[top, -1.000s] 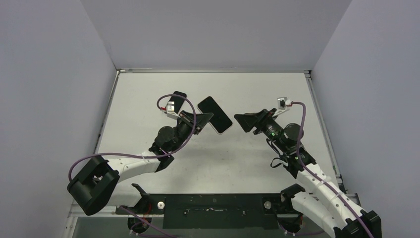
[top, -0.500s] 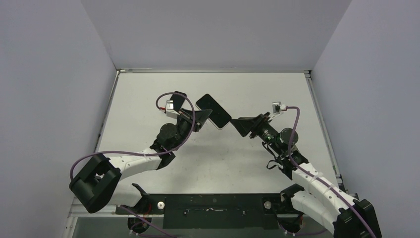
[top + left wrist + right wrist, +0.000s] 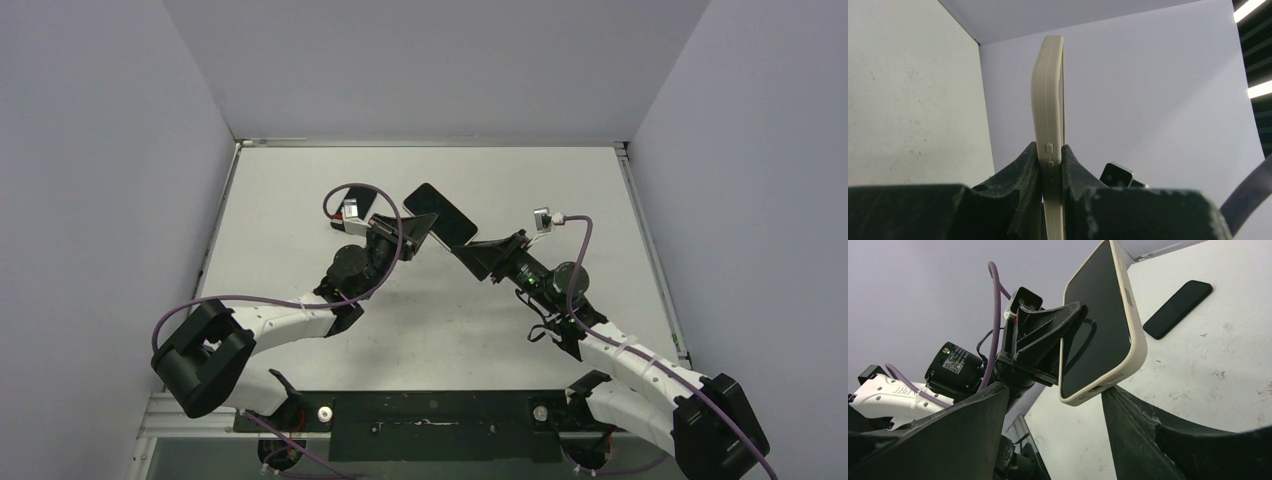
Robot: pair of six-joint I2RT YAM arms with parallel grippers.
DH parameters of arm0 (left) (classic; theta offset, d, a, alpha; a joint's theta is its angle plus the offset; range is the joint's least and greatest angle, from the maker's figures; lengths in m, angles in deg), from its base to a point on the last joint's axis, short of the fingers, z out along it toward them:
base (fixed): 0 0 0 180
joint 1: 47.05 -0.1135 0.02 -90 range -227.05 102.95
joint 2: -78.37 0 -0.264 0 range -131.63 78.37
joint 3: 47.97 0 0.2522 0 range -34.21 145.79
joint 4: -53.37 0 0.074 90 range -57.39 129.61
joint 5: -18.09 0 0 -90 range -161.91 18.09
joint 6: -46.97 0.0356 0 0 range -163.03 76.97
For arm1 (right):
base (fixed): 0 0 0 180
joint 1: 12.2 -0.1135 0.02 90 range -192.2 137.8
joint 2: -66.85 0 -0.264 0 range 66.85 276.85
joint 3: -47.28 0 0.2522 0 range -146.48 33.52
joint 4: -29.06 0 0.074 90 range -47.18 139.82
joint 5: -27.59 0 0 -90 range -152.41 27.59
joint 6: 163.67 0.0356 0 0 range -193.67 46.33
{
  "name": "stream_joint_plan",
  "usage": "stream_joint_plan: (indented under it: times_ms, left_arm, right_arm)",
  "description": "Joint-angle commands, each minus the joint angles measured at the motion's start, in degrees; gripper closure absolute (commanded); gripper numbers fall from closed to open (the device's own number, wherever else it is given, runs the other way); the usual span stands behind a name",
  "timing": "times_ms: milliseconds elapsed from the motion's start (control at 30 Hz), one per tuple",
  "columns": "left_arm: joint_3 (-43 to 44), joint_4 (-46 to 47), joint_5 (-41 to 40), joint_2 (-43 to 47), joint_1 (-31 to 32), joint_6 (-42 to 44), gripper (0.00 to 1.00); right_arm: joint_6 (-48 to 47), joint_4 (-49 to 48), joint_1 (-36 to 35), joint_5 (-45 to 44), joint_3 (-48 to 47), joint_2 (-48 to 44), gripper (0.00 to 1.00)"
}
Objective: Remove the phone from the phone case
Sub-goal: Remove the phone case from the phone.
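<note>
The phone [image 3: 440, 213], dark screen up, sits in its cream phone case [image 3: 1047, 100] and is held tilted above the table. My left gripper [image 3: 1050, 150] is shut on the case's long edge, near the side buttons. In the right wrist view the screen [image 3: 1093, 325] faces the camera inside the cream rim [image 3: 1133, 325]. My right gripper [image 3: 1058, 390] is open at the phone's lower end, with one fingertip [image 3: 1113, 392] right under the case's bottom corner and the other well apart. From above, the right gripper [image 3: 487, 250] meets the phone's lower end mid-table.
A flat black slab [image 3: 1178, 308], like a second phone, lies on the white table [image 3: 560, 190] beyond the left gripper. Grey walls close in the back and both sides. The left arm's purple cable [image 3: 345, 190] loops over its wrist.
My right gripper has moved left up to the phone's lower end and its jaws have narrowed somewhat. The left gripper has carried the phone slightly right and back, still shut on the case.
</note>
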Motion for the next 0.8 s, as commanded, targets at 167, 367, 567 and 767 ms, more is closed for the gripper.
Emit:
stream_joint_plan:
  times_ms: [167, 367, 567, 767]
  left_arm:
    - [2.97, 10.34, -1.9, 0.94, 1.36, -2.8, 1.0]
    - [2.08, 7.91, -2.81, 2.85, 1.94, -3.17, 1.0]
    - [1.3, 6.04, -2.04, 4.11, 1.88, -4.96, 1.0]
    - [0.82, 2.45, 0.28, 5.5, 1.6, -6.2, 1.0]
  right_arm:
    - [1.01, -8.95, -2.35, -0.88, -1.27, 2.31, 0.4]
    - [0.08, -11.83, -2.68, -1.26, -0.44, 2.43, 0.53]
    - [-1.95, -12.24, -2.68, -1.51, 0.18, 1.98, 0.71]
    - [-6.71, -13.1, -2.68, -1.31, 1.12, 0.51, 0.89]
